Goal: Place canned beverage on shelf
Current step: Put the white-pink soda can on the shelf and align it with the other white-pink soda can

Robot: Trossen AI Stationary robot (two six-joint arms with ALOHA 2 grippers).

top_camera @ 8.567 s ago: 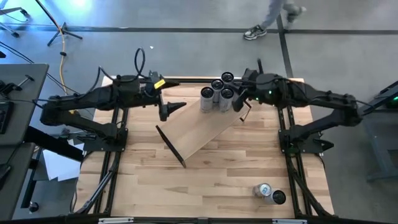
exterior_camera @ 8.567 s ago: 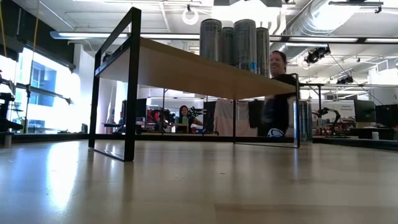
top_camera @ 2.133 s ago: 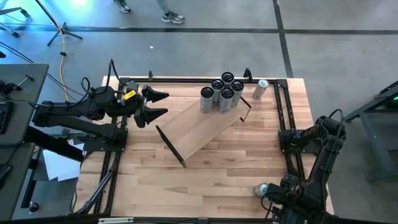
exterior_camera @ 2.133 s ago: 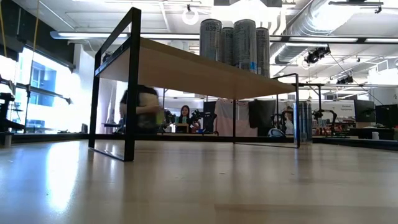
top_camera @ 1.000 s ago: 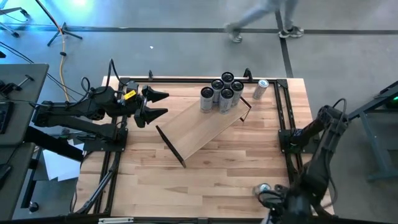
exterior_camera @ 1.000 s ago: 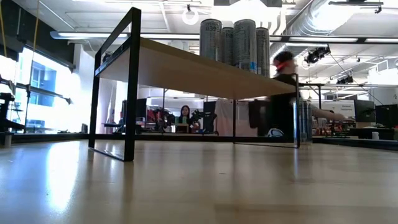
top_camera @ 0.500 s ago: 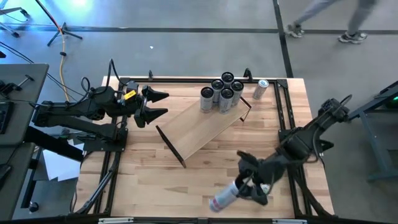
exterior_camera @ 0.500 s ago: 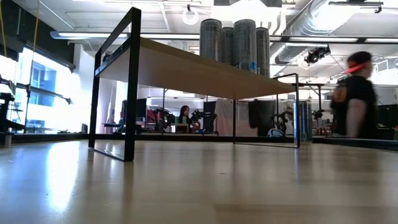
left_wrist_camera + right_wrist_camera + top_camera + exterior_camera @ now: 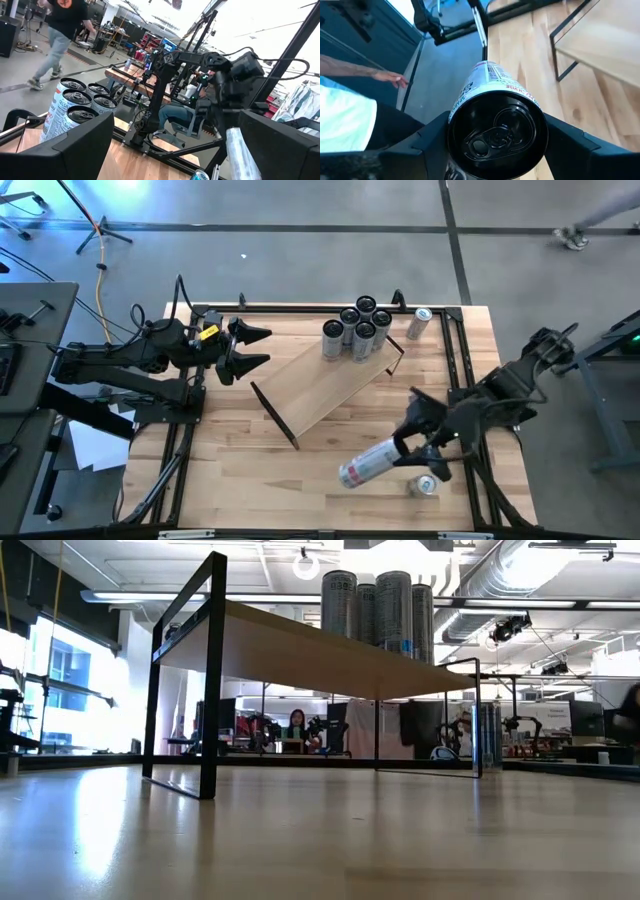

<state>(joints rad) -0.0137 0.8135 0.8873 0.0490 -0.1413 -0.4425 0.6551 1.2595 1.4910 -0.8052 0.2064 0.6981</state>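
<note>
- Above the worktop (image 9: 330, 455), near its right front corner, a can (image 9: 367, 463) lies sideways, clamped in the right pincer (image 9: 408, 452).
- Shelf (image 9: 325, 389) sits mid-worktop, well apart.
- Left pincer (image 9: 245, 350) hovers beside the shelf, fingers apart.

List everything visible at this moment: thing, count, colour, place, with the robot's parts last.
Shelf: one, pale wood with black brackets, lying diagonally mid-table.
Cans on shelf: five, silver with dark tops, upright, clustered at its far right end.
Held can: one, silver, tilted, above the table's near right.
Loose cans: two, silver; one standing at the far right corner, one at the near right.
Table: one, striped wood.
Left pincer: open, far left of table.
Right pincer: shut on held can.
</note>
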